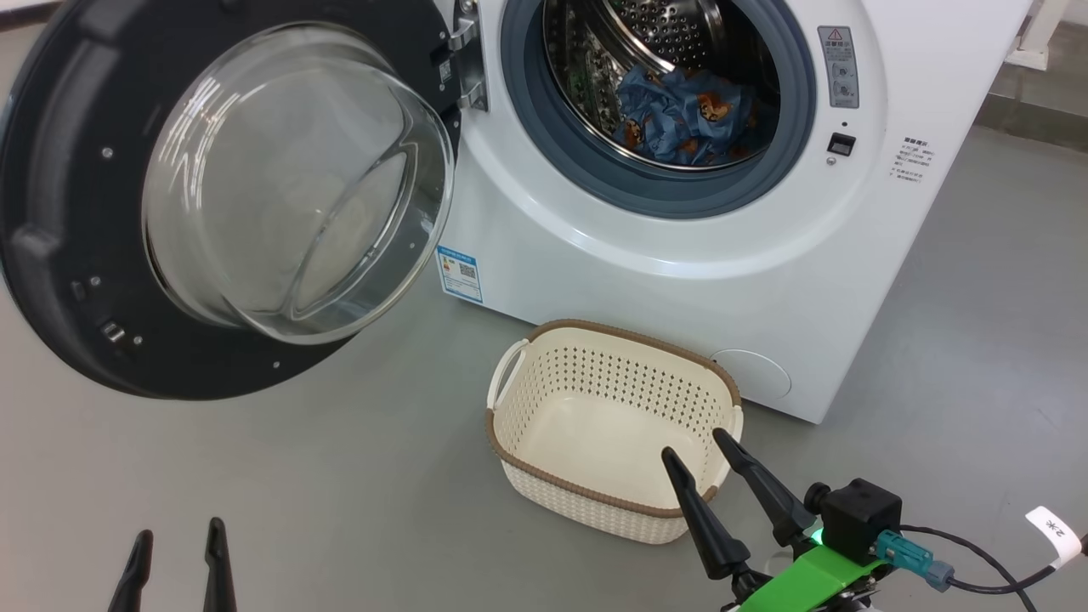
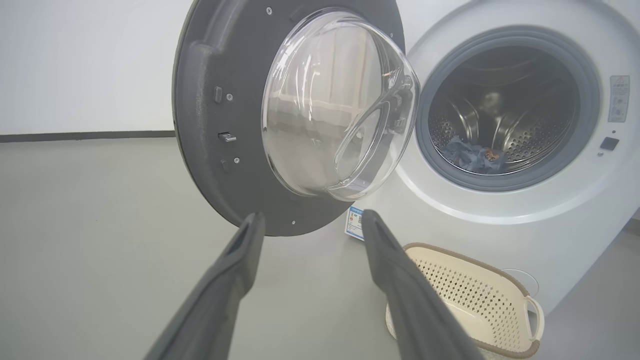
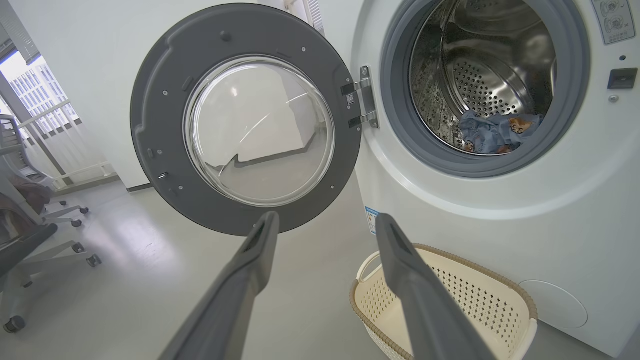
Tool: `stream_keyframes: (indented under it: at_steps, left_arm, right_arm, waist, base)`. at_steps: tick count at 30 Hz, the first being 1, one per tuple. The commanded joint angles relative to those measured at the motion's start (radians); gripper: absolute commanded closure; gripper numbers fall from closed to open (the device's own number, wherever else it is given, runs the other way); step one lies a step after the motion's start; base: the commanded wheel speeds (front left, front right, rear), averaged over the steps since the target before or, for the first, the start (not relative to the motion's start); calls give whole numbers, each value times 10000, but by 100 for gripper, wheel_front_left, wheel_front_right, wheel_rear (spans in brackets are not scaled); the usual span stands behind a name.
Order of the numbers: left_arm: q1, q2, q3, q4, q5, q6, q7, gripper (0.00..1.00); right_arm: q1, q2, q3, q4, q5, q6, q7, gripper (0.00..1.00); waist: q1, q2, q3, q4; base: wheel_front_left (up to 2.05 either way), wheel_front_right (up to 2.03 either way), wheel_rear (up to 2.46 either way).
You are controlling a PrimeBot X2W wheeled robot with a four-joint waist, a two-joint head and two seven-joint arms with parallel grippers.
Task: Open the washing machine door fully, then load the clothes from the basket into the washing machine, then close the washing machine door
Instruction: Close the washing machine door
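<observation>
Grey matte floor (image 1: 255, 476) ran smooth under the washing machine (image 1: 680, 280), a glossy white box with a perforated steel drum (image 1: 671, 34) and a grey-blue rubber seal (image 1: 527, 110). I judged loading finished: the clothes (image 1: 688, 115), crumpled blue printed fabric, lay in the drum, and the basket (image 1: 595, 336), cream perforated plastic with a brown woven-look rim, stood empty just before the machine. The washing machine door (image 1: 76, 280), black-framed around a bulging clear bowl, hung wide open, so closing was left. My left fingers (image 1: 218, 569) and right fingers (image 1: 701, 518) were spread, grasping nothing.

The washing machine door (image 1: 68, 212) is cropped at top; the blue sticker (image 1: 459, 274) is illegible.
</observation>
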Motion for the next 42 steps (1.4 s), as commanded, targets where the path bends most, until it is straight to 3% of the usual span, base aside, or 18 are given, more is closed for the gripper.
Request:
stream_keyframes:
  at_steps: [1, 2, 3, 14, 20, 23, 29, 35, 42]
  left_arm:
    - [-326, 64, 368, -201, -159, 38, -55, 16]
    - [-338, 64, 369, -181, -327, 31, -55, 69]
    - [-352, 64, 376, -179, -481, 23, -55, 100]
    - [-822, 97, 1034, -558, -503, -99, -55, 100]
    - [-1700, 412, 1799, -620, -974, -358, -55, 100]
    - [-2320, 690, 2478, -523, -1762, -468, -55, 100]
    - [-3737, 1877, 3789, -7, -3254, -621, -55, 100]
    - [-5346, 3219, 4864, 1384, -4686, -635, 422, 100]
    - [-7132, 4973, 5827, 3711, -5460, -126, 880, 100]
  right_arm:
    - [-123, 30, 144, -272, -94, 16, -120, 0]
    - [-107, 35, 134, -281, -98, 16, -120, 0]
    - [-88, 38, 121, -290, -105, 16, -120, 0]
    - [249, -135, -104, -494, -338, 16, -120, 0]
    - [481, -353, -339, -793, -661, 16, -120, 0]
    - [416, -604, -253, -926, -823, 16, -120, 0]
    - [135, -1105, -350, -1245, -929, 16, 13, 0]
    - [-35, -1434, -396, -1490, -955, 16, 140, 0]
    - [-281, -1589, -356, -1657, -941, 16, 203, 0]
  waist:
    - [0, 0, 1, 2]
    - [0, 0, 5, 5]
    - [0, 0, 13, 9]
    - [0, 0, 613, 57]
    - [0, 0, 1481, 22]
    - [0, 0, 2063, -249]
    - [0, 0, 3065, -842]
    - [0, 0, 3591, -1270]
    - [0, 0, 3926, -1723]
  base:
    - [0, 0, 0]
    - [0, 0, 0]
    - [0, 0, 0]
    - [0, 0, 0]
    - [0, 0, 0]
    - [0, 0, 0]
    - [0, 0, 0]
    - [0, 0, 0]
    - [0, 0, 0]
